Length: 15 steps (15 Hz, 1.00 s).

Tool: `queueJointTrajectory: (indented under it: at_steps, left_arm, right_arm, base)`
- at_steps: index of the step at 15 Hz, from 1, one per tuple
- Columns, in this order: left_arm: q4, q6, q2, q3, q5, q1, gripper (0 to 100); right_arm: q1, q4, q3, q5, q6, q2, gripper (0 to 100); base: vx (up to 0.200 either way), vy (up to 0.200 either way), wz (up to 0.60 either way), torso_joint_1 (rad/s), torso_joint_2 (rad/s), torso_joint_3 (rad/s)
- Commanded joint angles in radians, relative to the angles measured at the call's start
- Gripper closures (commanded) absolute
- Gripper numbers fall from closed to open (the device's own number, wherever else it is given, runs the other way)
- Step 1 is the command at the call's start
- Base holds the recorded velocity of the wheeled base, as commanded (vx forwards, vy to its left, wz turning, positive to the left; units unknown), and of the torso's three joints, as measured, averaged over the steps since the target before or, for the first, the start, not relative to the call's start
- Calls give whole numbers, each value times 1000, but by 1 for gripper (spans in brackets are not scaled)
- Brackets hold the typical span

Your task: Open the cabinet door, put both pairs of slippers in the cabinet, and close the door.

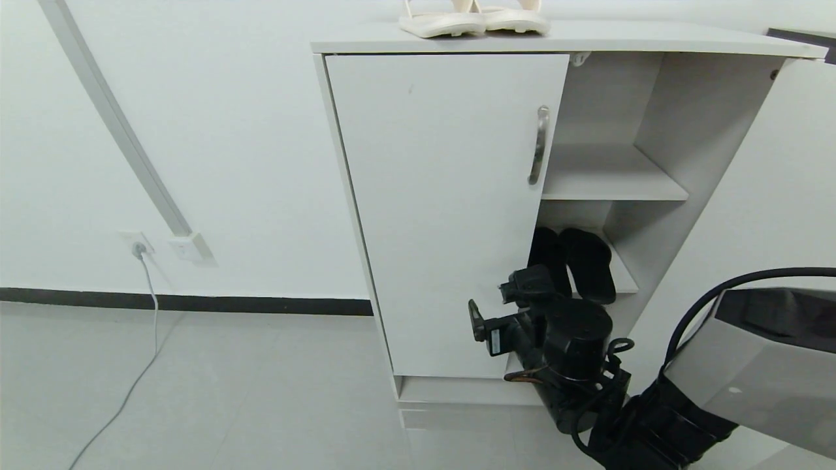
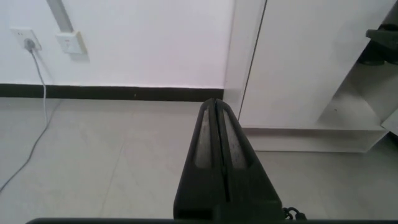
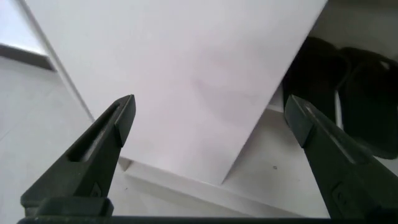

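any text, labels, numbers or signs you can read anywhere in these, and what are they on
No text can be read in any view.
Small pale patch on the right arm's wrist, possibly a label: too small to read.
Cabinet door, black slippers on the lower shelf, cream slippers on top of the cabinet, wall socket: no print visible on any of them.

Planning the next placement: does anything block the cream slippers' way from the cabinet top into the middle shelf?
Nothing visible does: the right door stands open, the visible middle shelf is bare, and the black slippers lie one shelf lower.
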Motion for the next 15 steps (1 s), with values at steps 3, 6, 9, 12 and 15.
queueJointTrajectory:
  at_steps: [3,6,9,12,15]
  left_arm:
    - [0,-1,1,0,0,0,100]
    - [0,4,1,0,0,0,100]
    - [2,4,1,0,-1,0,100]
    - [0,4,1,0,0,0,100]
    - [0,4,1,0,-1,0,100]
  right_arm:
    - [0,-6,12,3,-4,4,0]
    - [0,-16,12,3,-10,4,0]
    - [-9,-36,26,23,-12,2,0]
    - [-9,-42,29,24,-15,4,0]
    - [-11,-42,29,23,-15,5,0]
  base:
    - [0,0,0,0,0,0]
    - [0,0,0,0,0,0]
    - [0,0,0,0,0,0]
    - [0,0,0,0,0,0]
    - [0,0,0,0,0,0]
